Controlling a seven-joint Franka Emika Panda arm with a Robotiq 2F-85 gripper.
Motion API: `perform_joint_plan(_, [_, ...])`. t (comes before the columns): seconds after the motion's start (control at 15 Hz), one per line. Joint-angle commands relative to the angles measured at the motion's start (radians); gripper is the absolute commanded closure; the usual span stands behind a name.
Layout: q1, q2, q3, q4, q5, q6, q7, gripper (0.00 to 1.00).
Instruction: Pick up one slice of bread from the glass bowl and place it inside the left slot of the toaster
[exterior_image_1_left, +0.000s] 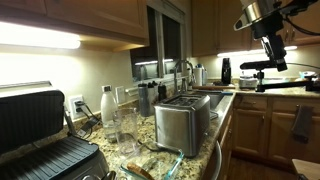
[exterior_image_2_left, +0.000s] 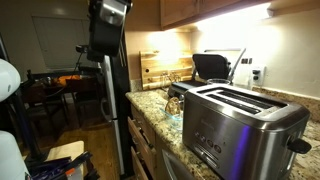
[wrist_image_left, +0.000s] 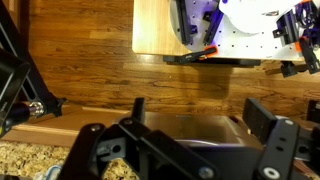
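The steel toaster (exterior_image_1_left: 185, 122) stands on the granite counter and fills the right of an exterior view (exterior_image_2_left: 240, 125). The glass bowl (exterior_image_1_left: 168, 156) with a bluish rim lies in front of it. A brownish slice of bread (exterior_image_1_left: 137, 170) seems to lie by the bowl's near edge, but it is too dim to be sure. My gripper (exterior_image_1_left: 264, 62) hangs high in the air, away from the counter and off to the side of the toaster. In the wrist view its fingers (wrist_image_left: 200, 112) are spread open and empty. A steel front under the counter, which seems to be the dishwasher (wrist_image_left: 190, 126), shows between them far below.
A black-plated contact grill (exterior_image_1_left: 40, 135) stands open on the counter, and also shows at the back of an exterior view (exterior_image_2_left: 210, 65). Clear drinking glasses (exterior_image_1_left: 122, 125) and a white bottle (exterior_image_1_left: 106, 103) stand beside the toaster. A sink faucet (exterior_image_1_left: 186, 70) is further back. Wooden floor (wrist_image_left: 90, 60) lies below.
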Motion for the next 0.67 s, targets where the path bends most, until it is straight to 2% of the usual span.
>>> perform_joint_plan(0.0, [0.041, 0.009, -0.011, 0.004, -0.006, -0.002, 0.014, 0.0])
perform_joint_plan(0.6, [0.149, 0.111, 0.034, 0.005, 0.033, 0.037, 0.003, 0.0])
